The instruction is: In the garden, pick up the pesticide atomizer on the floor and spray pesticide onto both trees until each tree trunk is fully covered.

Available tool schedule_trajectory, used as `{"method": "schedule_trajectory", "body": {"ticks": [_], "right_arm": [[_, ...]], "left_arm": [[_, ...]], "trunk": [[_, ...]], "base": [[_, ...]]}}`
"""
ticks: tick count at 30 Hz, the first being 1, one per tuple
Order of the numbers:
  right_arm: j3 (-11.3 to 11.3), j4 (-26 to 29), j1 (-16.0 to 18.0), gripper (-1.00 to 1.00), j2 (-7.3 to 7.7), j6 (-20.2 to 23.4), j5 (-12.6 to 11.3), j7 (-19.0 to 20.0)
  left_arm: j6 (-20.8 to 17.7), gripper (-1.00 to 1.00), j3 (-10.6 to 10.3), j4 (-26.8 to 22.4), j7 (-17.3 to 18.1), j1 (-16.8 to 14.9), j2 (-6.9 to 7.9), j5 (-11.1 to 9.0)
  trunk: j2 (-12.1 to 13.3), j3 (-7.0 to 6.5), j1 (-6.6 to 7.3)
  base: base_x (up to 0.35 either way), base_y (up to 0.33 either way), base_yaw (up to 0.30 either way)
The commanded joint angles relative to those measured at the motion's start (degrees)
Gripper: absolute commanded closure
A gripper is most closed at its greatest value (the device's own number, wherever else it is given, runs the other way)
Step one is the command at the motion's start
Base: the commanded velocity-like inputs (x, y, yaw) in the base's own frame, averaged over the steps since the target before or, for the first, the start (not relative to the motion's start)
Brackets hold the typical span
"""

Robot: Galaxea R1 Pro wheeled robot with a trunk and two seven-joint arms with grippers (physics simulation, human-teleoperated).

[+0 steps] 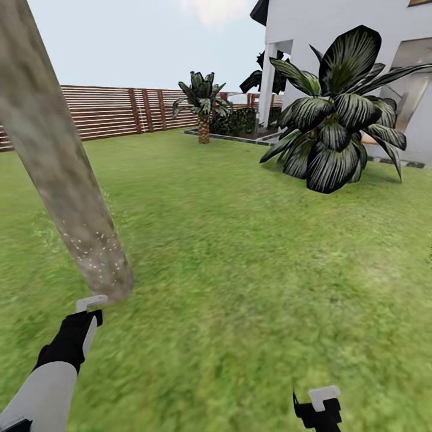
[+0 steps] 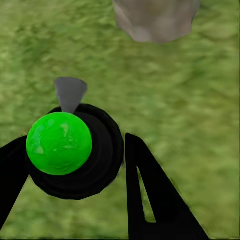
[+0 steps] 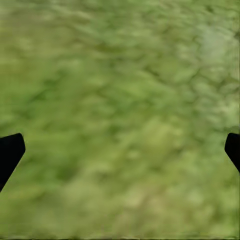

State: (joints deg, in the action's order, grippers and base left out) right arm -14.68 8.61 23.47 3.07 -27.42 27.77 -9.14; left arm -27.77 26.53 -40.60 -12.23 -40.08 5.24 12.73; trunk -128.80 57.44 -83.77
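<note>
Green-capped atomizer (image 2: 65, 150) in left claw (image 2: 75, 165)

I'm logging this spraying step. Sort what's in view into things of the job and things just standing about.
Job things:
- tree trunk, white pesticide specks low on it
- atomizer with green top, held in the left pincer
- grass floor

Standing about:
- broad-leaved plant
- short palm
- slat fence
- white house

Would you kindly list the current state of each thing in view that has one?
tree trunk: leaning, white pesticide specks on its lower part only.
pesticide atomizer: held between the left tool's fingers, nozzle towards the trunk base.
left tool: shut on the atomizer.
right tool: open, empty, over grass.
</note>
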Motion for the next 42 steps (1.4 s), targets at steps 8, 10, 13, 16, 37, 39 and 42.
{"method": "schedule_trajectory", "body": {"ticks": [8,10,13,16,37,39,42], "right_arm": [[0.00,0.00,0.00,-1.00,0.00,0.00,0.00,0.00],[0.00,0.00,0.00,-1.00,-0.01,0.00,0.00,0.02],[0.00,0.00,0.00,-1.00,-0.13,0.00,0.06,0.13],[0.00,-0.05,0.00,-1.00,-0.17,0.00,0.12,0.23],[5.47,23.68,3.33,-1.00,-0.16,10.96,11.77,49.27],[7.64,23.72,3.35,-1.00,-0.27,10.99,11.78,49.56],[18.73,23.86,3.34,1.00,-1.38,11.00,11.61,49.66]], "left_arm": [[0.15,1.00,-0.12,0.11,0.06,0.05,-0.13,0.01],[0.16,1.00,-0.15,0.21,0.22,0.07,-0.14,0.07],[0.57,1.00,-0.47,1.53,0.80,0.10,-0.21,0.20],[2.93,1.00,-2.83,2.07,6.04,2.29,0.29,0.59],[18.53,1.00,-27.02,1.98,67.19,5.89,3.21,36.76],[18.54,1.00,-28.14,1.98,67.17,5.89,3.20,36.75],[18.54,1.00,-31.35,2.15,67.44,5.89,2.57,36.66]], "trunk": [[0.00,0.00,0.00],[0.00,0.00,0.00],[0.00,0.00,0.00],[0.00,-0.05,0.00],[0.00,-0.18,0.00],[0.00,-0.18,0.00],[0.00,-0.18,0.00]], "base": [[-0.337,0.088,0.000],[-0.337,0.076,0.000],[-0.337,0.023,0.000],[-0.337,0.003,-0.149],[-0.203,0.000,-0.055],[0.000,0.000,0.000],[0.000,0.000,0.000]]}}
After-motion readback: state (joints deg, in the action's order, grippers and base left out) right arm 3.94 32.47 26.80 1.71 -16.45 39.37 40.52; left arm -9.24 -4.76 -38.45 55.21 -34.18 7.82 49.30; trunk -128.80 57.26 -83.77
